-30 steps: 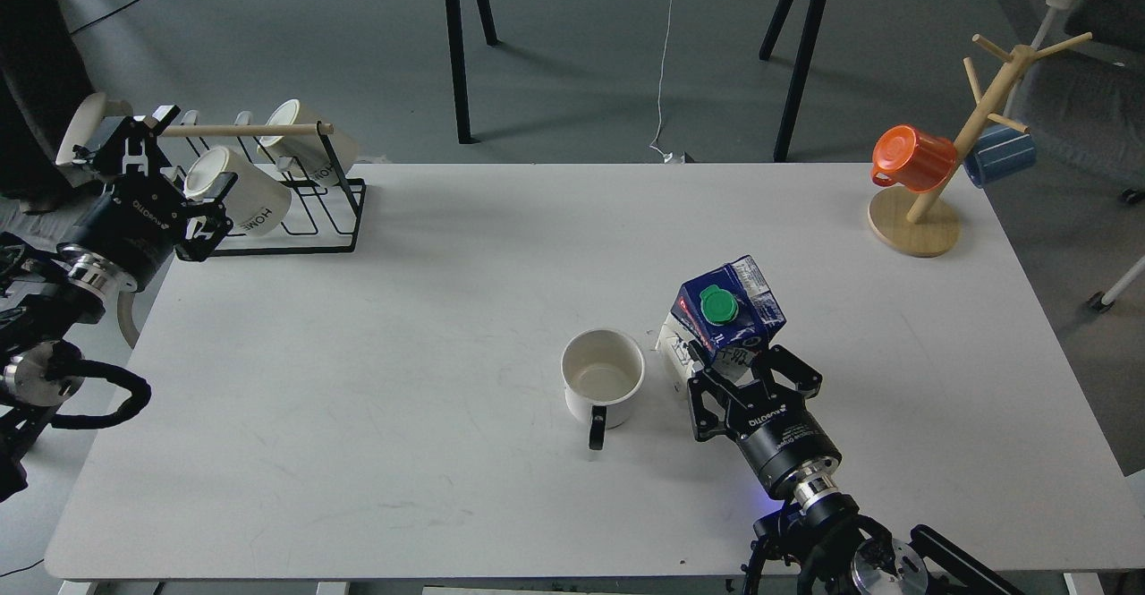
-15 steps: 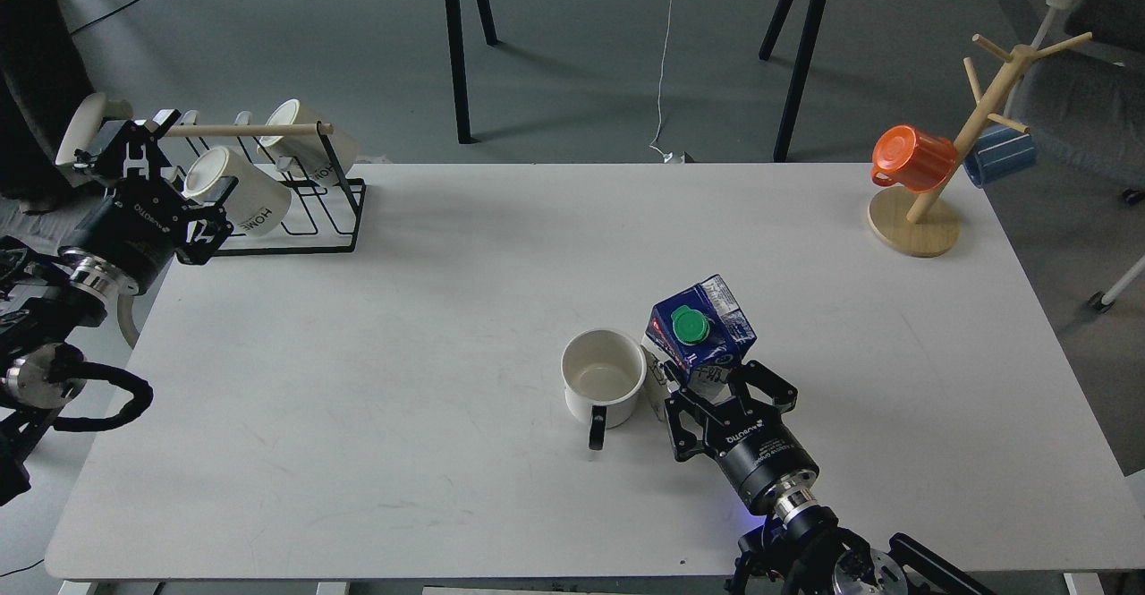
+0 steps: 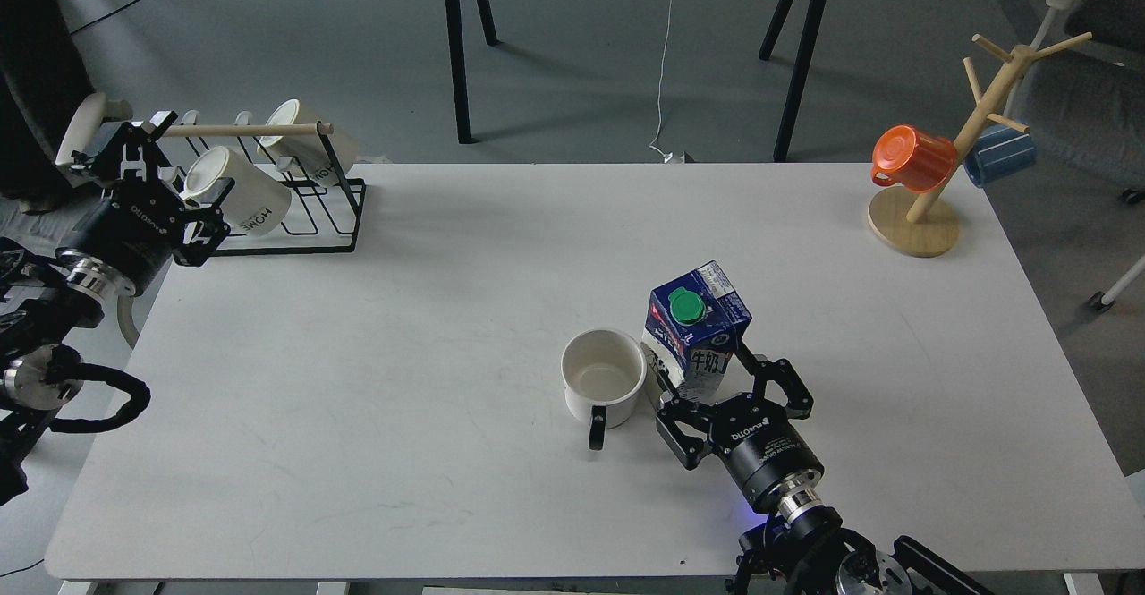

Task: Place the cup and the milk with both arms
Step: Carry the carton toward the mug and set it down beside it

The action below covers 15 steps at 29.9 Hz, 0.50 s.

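The milk (image 3: pixel 696 327) stands upright on the white bench (image 3: pixel 402 327), just right of centre in the frame and just beside the cup (image 3: pixel 603 380), whose black handle points toward the lower edge. The right end effector (image 3: pixel 732 389) sits at the carton's base with fingers spread wide on either side, so I judge the set-down done; the next move calls for a straight retreat without nudging either item. The left end effector (image 3: pixel 152 174), spread apart and holding nothing, hovers at upper left by a mug rack (image 3: pixel 295 210), with a wooden mug tree (image 3: pixel 930 183) at upper right and grey floor beyond.
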Tool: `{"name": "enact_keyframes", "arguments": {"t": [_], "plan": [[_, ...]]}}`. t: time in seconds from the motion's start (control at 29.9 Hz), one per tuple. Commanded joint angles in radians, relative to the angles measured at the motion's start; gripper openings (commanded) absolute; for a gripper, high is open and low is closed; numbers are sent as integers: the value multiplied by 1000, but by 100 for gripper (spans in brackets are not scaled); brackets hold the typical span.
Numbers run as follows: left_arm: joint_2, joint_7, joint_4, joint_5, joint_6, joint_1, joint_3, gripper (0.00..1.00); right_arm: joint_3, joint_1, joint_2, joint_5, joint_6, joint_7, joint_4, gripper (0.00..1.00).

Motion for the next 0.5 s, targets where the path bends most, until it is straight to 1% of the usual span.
{"name": "enact_keyframes", "arguments": {"t": [0.0, 0.1, 0.47], "plan": [[-1, 0, 0, 0, 0, 0, -1, 97, -2, -12, -7, 0, 31, -2, 1, 99], [-1, 0, 0, 0, 0, 0, -1, 97, -8, -22, -8, 0, 54, -3, 4, 99], [-3, 0, 1, 0, 0, 0, -1, 97, -9, -81, -43, -3, 57, -3, 96, 99]]}}
